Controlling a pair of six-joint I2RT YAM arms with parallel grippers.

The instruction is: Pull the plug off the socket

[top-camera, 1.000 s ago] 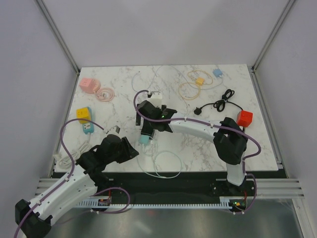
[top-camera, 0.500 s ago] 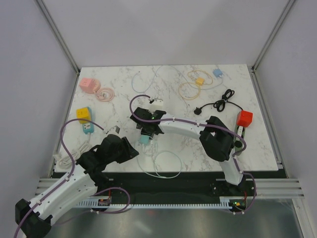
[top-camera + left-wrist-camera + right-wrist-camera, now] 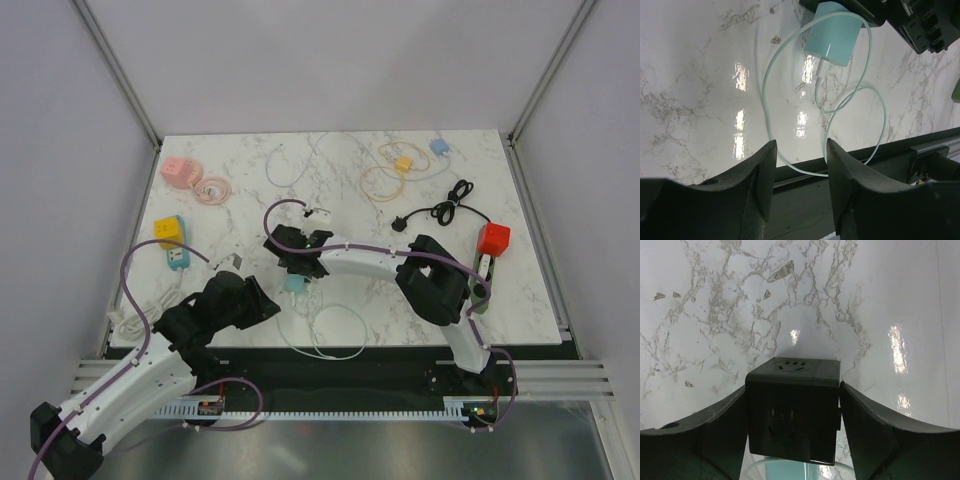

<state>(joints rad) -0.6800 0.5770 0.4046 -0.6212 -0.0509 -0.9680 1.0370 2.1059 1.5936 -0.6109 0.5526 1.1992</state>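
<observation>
**A:** So where's the thing to grab? I see the mint plug [image 3: 832,32] seated in the dark cube socket [image 3: 792,410]. Both sit on the marble table [image 3: 385,315], a bit left of the middle and closer to the near edge than the far one.

**B:** Yep. The right gripper [image 3: 792,390] has the cube between its fingers, and they look to be touching both side faces, so I'd call it clamped on the socket. The left gripper [image 3: 801,147] hangs by the near edge about half open with nothing in it.

**A:** How's it gonna handle?

**B:** My guess is both bits are light, hard, glossy plastic, so a little slippery. The only real resistance should be friction on the pins. Take the plug by the flat sides of its body, not by the mint cable [image 3: 767,100], which is floppy and would just take the strain. Pull straight along the pins while the other arm holds the cube down.

**A:** Anything in the way?

**B:** The cable loops right below the left fingers toward the near edge, so it could snag. There's a white camera mount on the right wrist, on the far-edge side. The red cube [image 3: 493,238] by the right edge and the pink socket [image 3: 178,170] near the far left corner are well apart.
</observation>
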